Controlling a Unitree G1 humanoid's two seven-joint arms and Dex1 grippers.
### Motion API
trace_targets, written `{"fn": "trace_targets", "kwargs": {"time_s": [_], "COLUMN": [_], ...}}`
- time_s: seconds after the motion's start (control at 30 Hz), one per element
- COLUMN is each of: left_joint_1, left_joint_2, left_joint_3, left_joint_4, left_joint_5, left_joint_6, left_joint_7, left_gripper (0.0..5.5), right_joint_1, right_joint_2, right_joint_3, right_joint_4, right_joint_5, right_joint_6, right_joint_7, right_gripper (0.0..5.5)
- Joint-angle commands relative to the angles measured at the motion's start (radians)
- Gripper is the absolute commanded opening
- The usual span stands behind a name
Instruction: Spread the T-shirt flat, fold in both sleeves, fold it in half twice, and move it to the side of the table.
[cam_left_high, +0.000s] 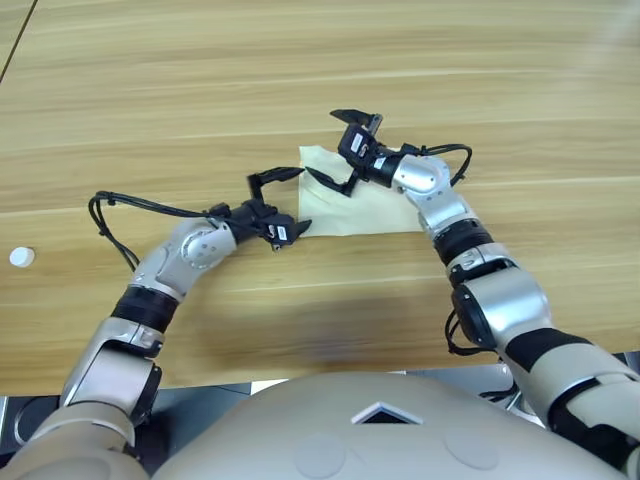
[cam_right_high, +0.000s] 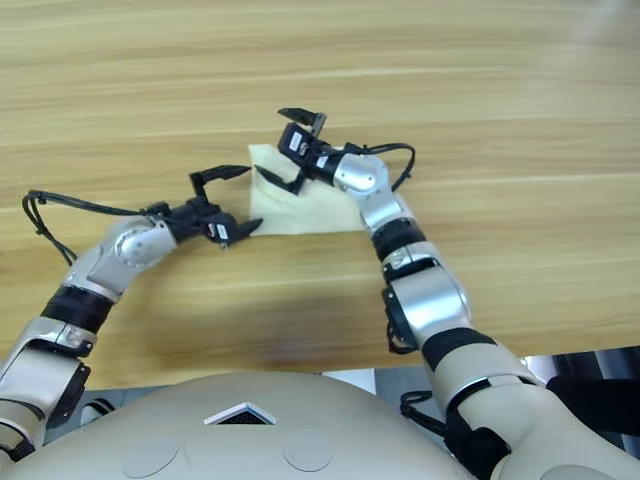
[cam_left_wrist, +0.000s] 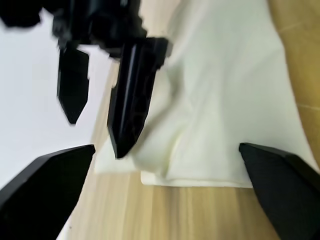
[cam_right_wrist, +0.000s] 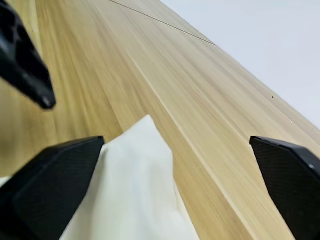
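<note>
T-shirt (cam_left_high: 365, 212) folded small, long axis left-right | left gripper (cam_left_high: 298, 201) open, empty, at its left edge | right gripper (cam_left_high: 343, 150) open, empty, over far-left corner

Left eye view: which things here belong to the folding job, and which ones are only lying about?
For the job: T-shirt, cream, already folded small; left claw, open, at its near left corner; right claw, open, over its far left part; table that bears it.
Lying about: small white round thing, far to the left on the table.
</note>
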Motion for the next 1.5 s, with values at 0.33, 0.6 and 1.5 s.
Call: {"fn": "trace_targets", "kwargs": {"time_s": [0.33,0.6,1.5], "left_joint_1": [0.09,0.104,0.055], "left_joint_2": [0.06,0.05,-0.037], "left_joint_3": [-0.101,-0.11,0.276], "left_joint_4": [0.018,0.038,-0.079], "left_joint_5": [0.123,0.103,-0.61], "left_joint_6": [0.067,0.068,0.008], "left_joint_7": [-0.032,-0.015,-0.114], "left_gripper": [5.4,5.4,5.4], "right_joint_1": [-0.176,-0.248,-0.096], "right_joint_2": [0.014,0.025,-0.08], "right_joint_3": [-0.011,-0.096,0.024], "right_joint_4": [0.225,0.326,0.341], "right_joint_5": [-0.05,-0.02,-0.175], "right_joint_6": [0.049,0.124,0.076], "right_joint_7": [-0.13,-0.194,-0.132], "right_gripper": [5.4,5.4,5.4]}}
